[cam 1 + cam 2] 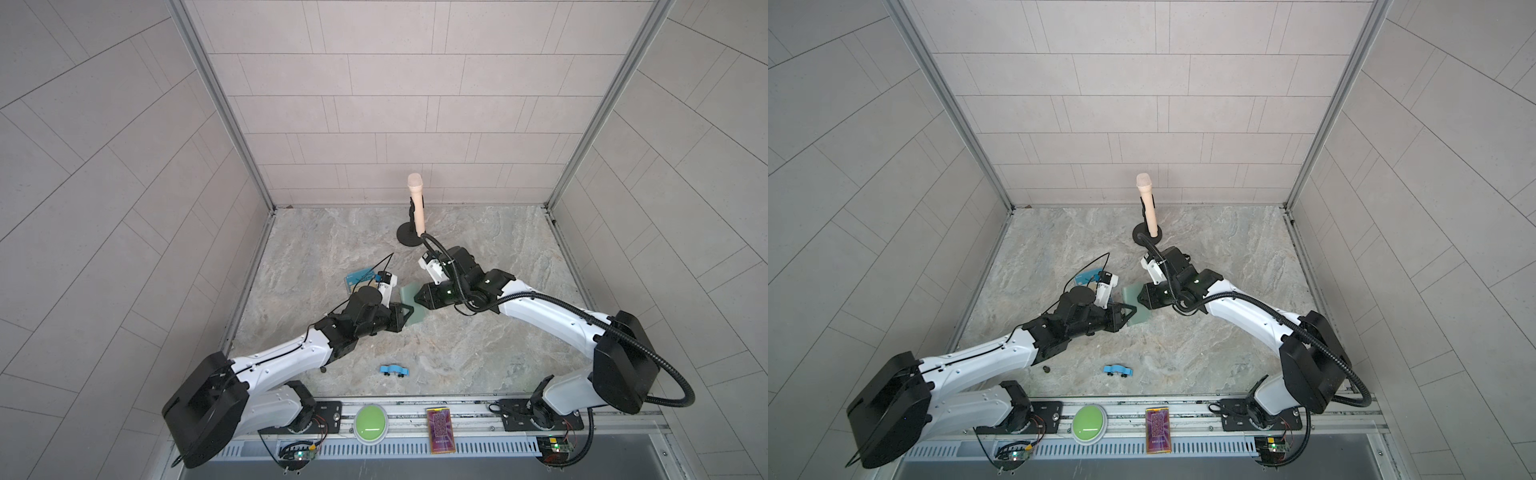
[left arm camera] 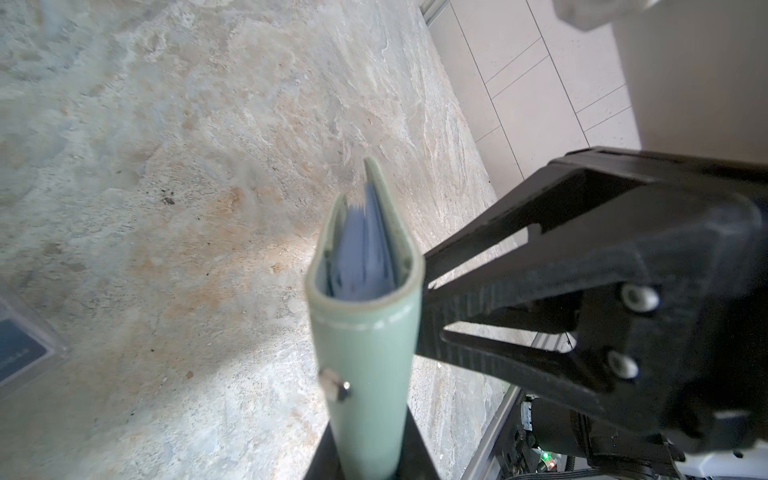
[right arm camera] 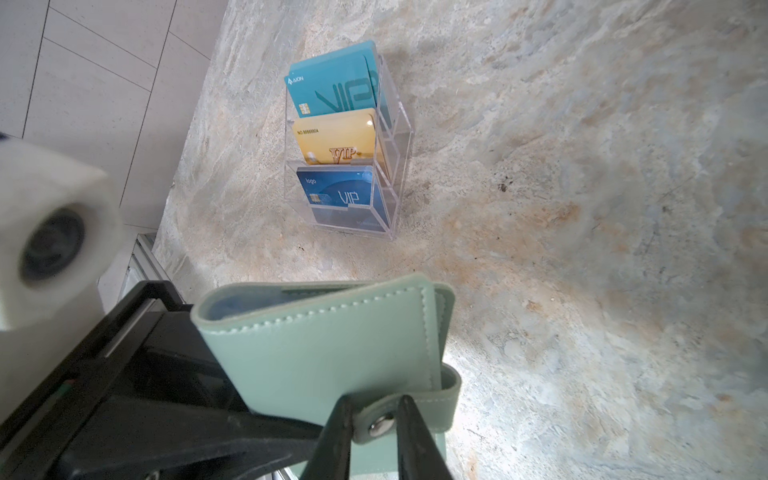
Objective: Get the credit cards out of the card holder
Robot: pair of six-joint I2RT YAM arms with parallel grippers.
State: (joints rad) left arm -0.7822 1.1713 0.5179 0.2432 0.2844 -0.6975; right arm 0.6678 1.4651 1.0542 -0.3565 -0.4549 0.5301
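Over the bench's [image 1: 478,332] middle, the left pincer [image 2: 370,457] clamps the mint-green stitched card holder [image 3: 324,357], pale blue plastic cards [image 2: 361,253] inside. The right pincer [image 3: 376,432] stands narrow about the snap tab [image 3: 451,386]; grip unclear. Best pull the tab squarely off. The clear acrylic stand [image 3: 399,137] just behind the left pincer obstructs nothing.

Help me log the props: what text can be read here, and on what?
"AION" and "VIP": teal card, top of clear stand.
"NO 88888804" (digit count unsure) and "VIP": gold card.
"logo" and "VIP": blue card.
Lowest blue card, purple card on front rail: too small to read.
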